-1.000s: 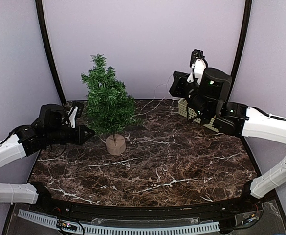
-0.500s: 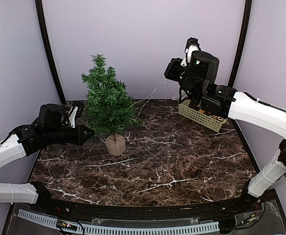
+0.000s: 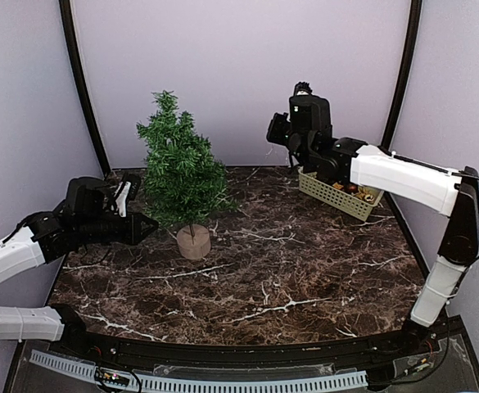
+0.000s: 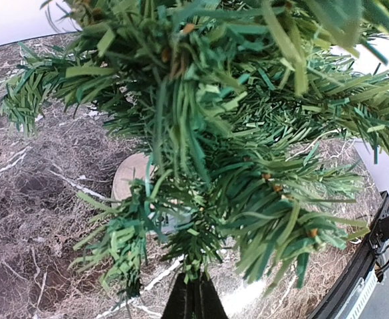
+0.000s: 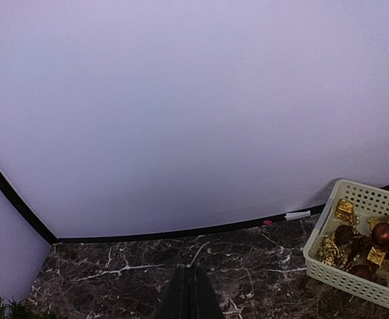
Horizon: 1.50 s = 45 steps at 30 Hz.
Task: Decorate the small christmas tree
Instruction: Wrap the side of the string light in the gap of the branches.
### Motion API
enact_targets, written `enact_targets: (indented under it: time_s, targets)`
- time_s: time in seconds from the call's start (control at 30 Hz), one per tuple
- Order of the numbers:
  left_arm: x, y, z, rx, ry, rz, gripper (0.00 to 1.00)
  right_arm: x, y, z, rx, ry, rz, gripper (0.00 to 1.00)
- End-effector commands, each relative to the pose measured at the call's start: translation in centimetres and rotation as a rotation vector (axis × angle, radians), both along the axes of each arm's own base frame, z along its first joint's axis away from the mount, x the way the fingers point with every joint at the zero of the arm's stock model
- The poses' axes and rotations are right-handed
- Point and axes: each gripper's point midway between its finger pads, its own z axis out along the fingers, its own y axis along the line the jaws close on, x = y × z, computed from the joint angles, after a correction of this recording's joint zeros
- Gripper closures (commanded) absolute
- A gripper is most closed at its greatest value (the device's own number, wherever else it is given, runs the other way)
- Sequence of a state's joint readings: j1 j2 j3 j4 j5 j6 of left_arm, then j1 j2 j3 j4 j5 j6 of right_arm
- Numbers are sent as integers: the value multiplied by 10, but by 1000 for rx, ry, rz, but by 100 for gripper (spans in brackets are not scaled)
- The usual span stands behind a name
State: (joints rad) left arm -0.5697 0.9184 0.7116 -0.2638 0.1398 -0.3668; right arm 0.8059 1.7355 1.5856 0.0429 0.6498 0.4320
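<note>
Two claws were at work, and both were clenched. The tree [image 3: 182, 168] stood upright on its round wooden foot [image 3: 193, 242], left of the middle of the marble table [image 3: 305, 278]. The left claw [image 3: 146, 227] lay low beside it, with its tips pressed together just under the lowest branches. In the left wrist view the needles hung over those tips, and whether any were pinched between them could not be told.

The right claw [image 3: 272, 133] was raised high near the back wall, between the tree and the basket [image 3: 327, 191], and pointed toward the wall. Its fingers were closed, and little showed between them. A thin, pale thread hung from them against the wall. The basket sat at the right rear of the table, holding brown baubles [image 5: 382, 234] and small gold boxes [image 5: 344, 211].

No ornament showed on the branches, so the job looked barely begun. The step in hand seemed to be bringing a first piece across to the tree. As the right claw carried a thread, the next move would call for a slow, level approach to an outer branch, then a loop over a twig. The left claw looked placed to steady the tree.
</note>
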Motion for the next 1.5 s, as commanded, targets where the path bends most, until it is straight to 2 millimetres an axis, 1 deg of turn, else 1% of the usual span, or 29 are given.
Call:
enact_targets:
  time_s: [0.0,0.13,0.23,0.27,0.33,0.37,0.4,0.47,0.53,0.57,0.6,0.63,0.67,0.7,0.73,0.77,0.8,0.83,0.87,0.93,1.0,1.07,1.1,1.17,1.27,1.33,1.43,1.47]
  targets:
    - [0,1,1,-11,-18,-2,100,9,5,-18,24,45,25,100]
    - [1,1,2,-15,-22,-1,100,12,6,-42,12,91,35,100]
    - [1,1,4,-21,-22,0,100,12,11,-54,20,131,95,100]
    - [1,1,4,-25,-21,2,100,10,15,-56,26,142,129,97]
    - [1,0,5,-33,-17,-1,96,0,22,-58,32,158,211,71]
    - [0,-1,6,-38,-17,-5,92,-8,26,-56,41,160,261,60]
    - [-1,-1,8,-43,-21,-4,90,-18,27,-47,63,148,309,50]
    - [-2,-1,12,-53,-30,-6,82,-38,29,-37,97,138,402,34]
    - [-3,0,16,-62,-38,-5,76,-64,31,-28,125,131,514,23]
    - [-3,0,17,-66,-40,-6,74,-75,30,-24,135,126,556,20]
    - [-4,1,18,-72,-43,-5,69,-87,28,-21,146,122,596,17]
    - [-5,1,18,-73,-40,-3,67,-98,23,-18,155,114,619,14]
    - [-5,2,19,-76,-43,0,62,-108,19,-20,159,115,644,11]
    - [-5,3,19,-77,-39,3,60,-120,15,-21,160,106,670,8]
    - [-6,4,19,-78,-40,7,55,-131,11,-31,154,112,697,6]
    - [-6,5,19,-79,-38,10,53,-142,9,-36,150,105,730,5]
    - [-7,6,19,-79,-39,15,47,-154,8,-43,140,98,765,5]
    - [-7,6,20,-82,-42,17,44,-165,10,-50,132,95,798,5]
    - [-7,7,19,-82,-42,20,37,-174,11,-61,122,98,818,5]
    - [-9,5,20,-95,-38,13,28,-192,18,-81,105,112,862,5]
    - [-10,2,19,-106,-23,0,25,-205,30,-101,87,137,888,7]
    - [-11,1,15,-108,-1,-2,24,-220,48,-113,53,141,923,11]
    - [-12,1,12,-108,9,0,24,-223,56,-116,31,129,919,12]
    - [-12,2,9,-110,16,6,26,-228,73,-127,-14,122,920,14]
    - [-11,1,10,-117,13,8,32,-226,97,-136,-61,109,933,18]
    - [-11,1,10,-118,14,7,37,-221,113,-143,-106,95,928,21]
    - [-10,0,7,-115,23,3,43,-210,133,-152,-165,82,918,29]
    - [-10,-1,7,-115,24,3,44,-206,139,-156,-182,80,913,30]
